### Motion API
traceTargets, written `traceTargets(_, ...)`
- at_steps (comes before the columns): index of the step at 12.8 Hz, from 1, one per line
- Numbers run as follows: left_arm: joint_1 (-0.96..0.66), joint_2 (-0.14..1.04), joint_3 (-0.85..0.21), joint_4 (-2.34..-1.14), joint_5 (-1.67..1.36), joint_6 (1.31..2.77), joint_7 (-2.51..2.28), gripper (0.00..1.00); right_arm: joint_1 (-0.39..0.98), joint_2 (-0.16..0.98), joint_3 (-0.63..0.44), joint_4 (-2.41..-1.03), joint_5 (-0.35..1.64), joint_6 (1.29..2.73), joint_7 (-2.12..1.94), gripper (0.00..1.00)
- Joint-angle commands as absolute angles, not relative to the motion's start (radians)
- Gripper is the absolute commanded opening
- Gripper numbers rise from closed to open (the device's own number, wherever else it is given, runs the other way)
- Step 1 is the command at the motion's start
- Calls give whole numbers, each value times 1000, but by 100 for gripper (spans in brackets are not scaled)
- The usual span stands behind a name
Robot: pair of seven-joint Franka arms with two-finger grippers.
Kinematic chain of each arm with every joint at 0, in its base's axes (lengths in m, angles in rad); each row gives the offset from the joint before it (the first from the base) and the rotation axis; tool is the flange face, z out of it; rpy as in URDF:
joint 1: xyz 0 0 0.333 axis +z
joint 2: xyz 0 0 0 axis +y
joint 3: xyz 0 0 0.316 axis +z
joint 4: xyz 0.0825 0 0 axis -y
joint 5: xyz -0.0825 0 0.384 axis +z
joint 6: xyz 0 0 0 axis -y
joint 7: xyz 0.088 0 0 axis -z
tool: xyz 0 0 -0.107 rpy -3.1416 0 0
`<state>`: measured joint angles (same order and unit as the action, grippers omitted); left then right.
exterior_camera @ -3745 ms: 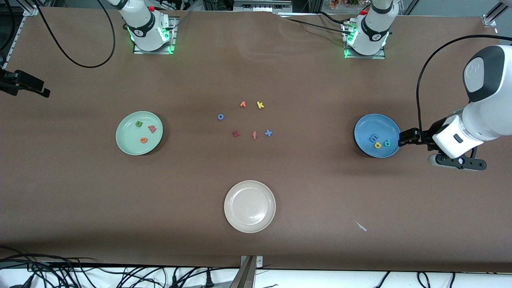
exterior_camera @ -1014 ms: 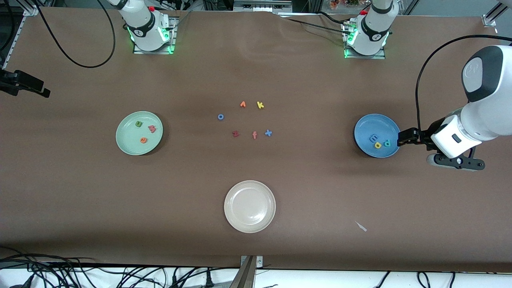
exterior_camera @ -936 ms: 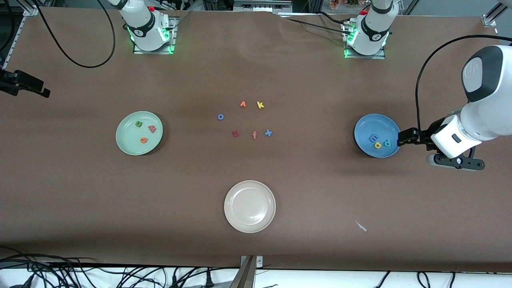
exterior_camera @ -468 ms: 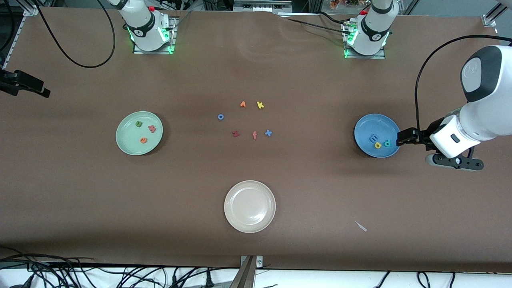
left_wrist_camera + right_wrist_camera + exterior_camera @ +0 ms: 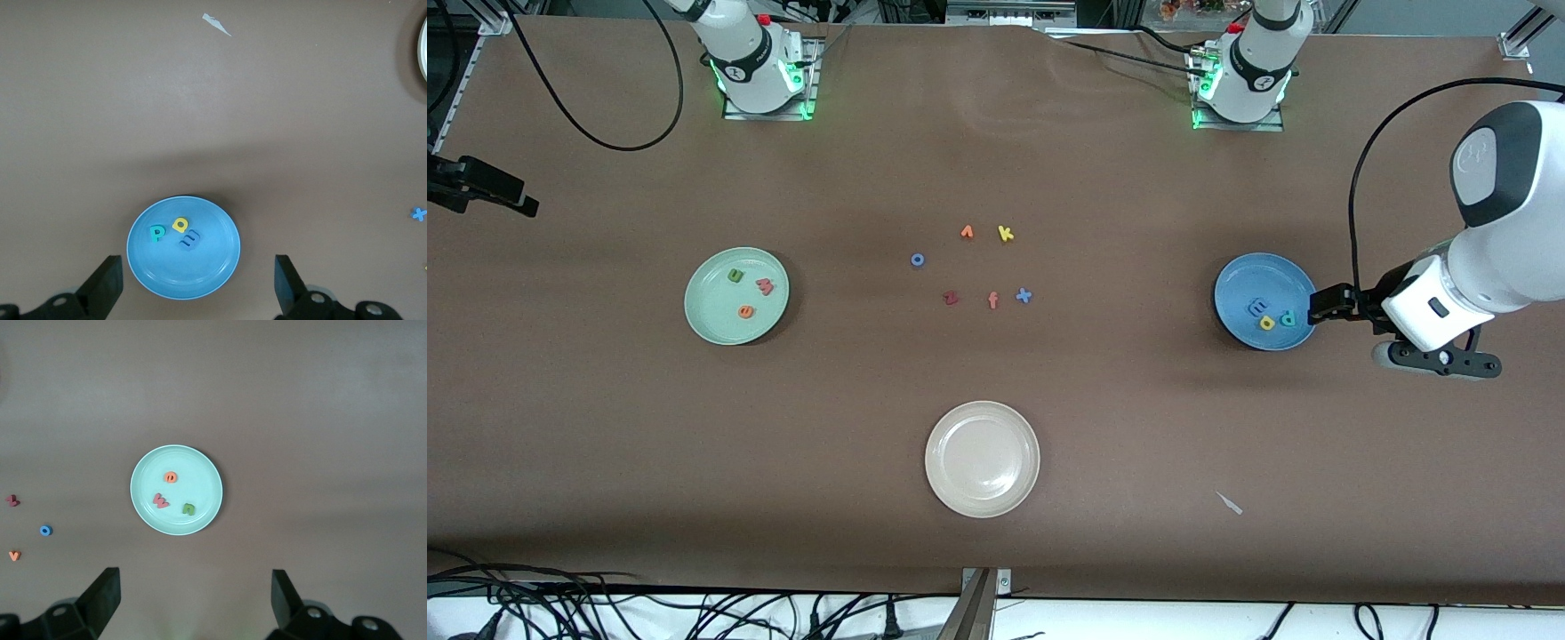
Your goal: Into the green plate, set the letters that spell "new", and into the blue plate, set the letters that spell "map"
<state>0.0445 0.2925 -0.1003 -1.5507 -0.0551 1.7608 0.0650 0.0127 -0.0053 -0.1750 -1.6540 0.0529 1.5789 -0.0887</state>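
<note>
holding nothing, jaws wide, left gripper (image 5: 193, 293) hangs over the blue plate (image 5: 1240, 280), right gripper (image 5: 193, 610) well off to the side of the green plate (image 5: 703, 307), sorting seemingly finished.

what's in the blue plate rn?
The blue plate holds three foam letters: a blue m, a yellow a and a teal p, lying close together. Nothing covers them; the left wrist view shows the whole plate.
</note>
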Motion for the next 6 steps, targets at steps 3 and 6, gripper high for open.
traceTargets(3,40,278,-95,-1563,-80,1755,87,100,6,3,-173,-1637,71,1571,-98,100)
traceTargets(6,40,278,-95,-1566,-80,1755,87,100,9,2,-170,-1637,69,1572,-98,100)
